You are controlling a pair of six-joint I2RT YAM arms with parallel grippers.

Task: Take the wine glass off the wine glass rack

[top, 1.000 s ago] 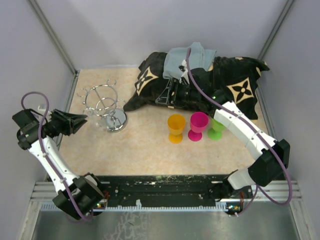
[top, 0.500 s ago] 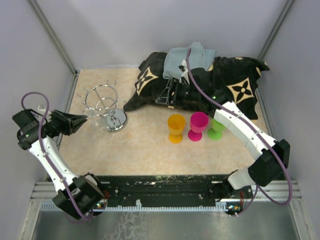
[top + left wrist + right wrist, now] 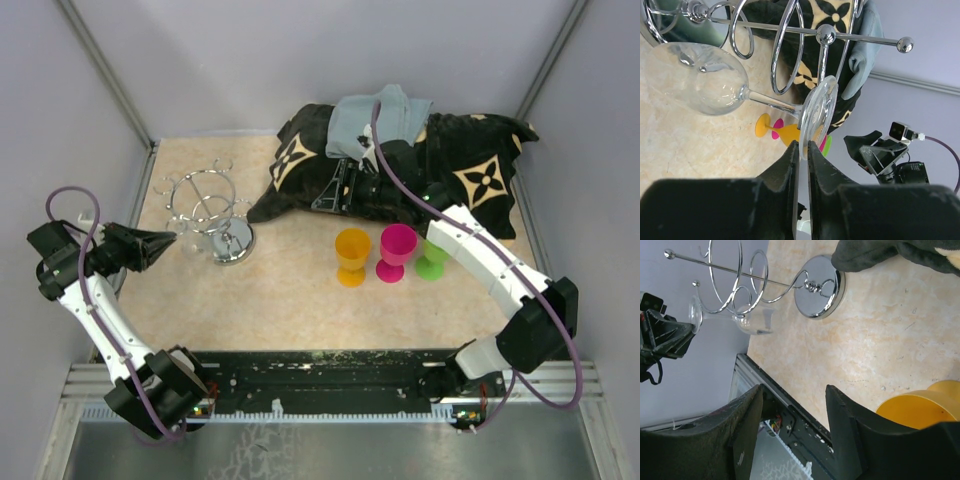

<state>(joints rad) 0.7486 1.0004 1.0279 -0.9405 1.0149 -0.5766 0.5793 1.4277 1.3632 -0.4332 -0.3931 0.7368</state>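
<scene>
Orange goblet, pink goblet, black bag

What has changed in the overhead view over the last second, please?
The left gripper, shut on the foot of the wine glass, crept slightly toward the wine glass rack. The right gripper, open, barely shifted. The rack, the coloured cups and the black bag stayed put.

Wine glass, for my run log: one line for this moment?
left gripper: shut on wine glass foot | wine glass rack: glass beside loops | right gripper: open, empty
</scene>
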